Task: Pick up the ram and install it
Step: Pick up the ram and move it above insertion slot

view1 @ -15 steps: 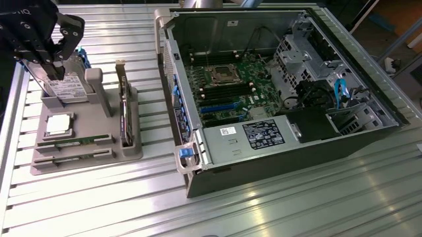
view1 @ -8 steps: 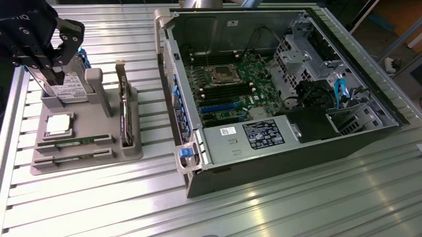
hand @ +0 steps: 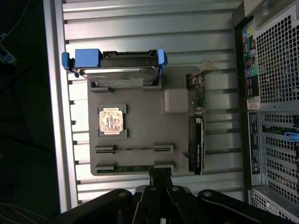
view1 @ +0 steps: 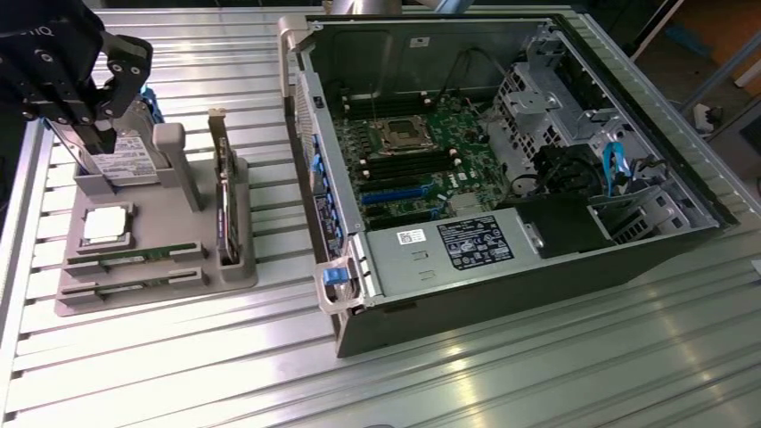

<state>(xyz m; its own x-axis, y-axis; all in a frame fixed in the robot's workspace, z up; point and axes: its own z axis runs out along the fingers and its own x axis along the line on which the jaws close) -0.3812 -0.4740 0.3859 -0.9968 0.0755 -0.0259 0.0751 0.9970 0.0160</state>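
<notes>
A parts tray sits beside an open computer case on a slatted table. In the tray, a hard drive stands at one end, the ram lies at the other, a CPU between them.

A ribbed aluminium tabletop of parallel slotted profiles catches bright glare along its grooves — strongest toward its near corner at the exterior view's left. Beyond its edges lies dark floor — a loose cable trails there.
</notes>
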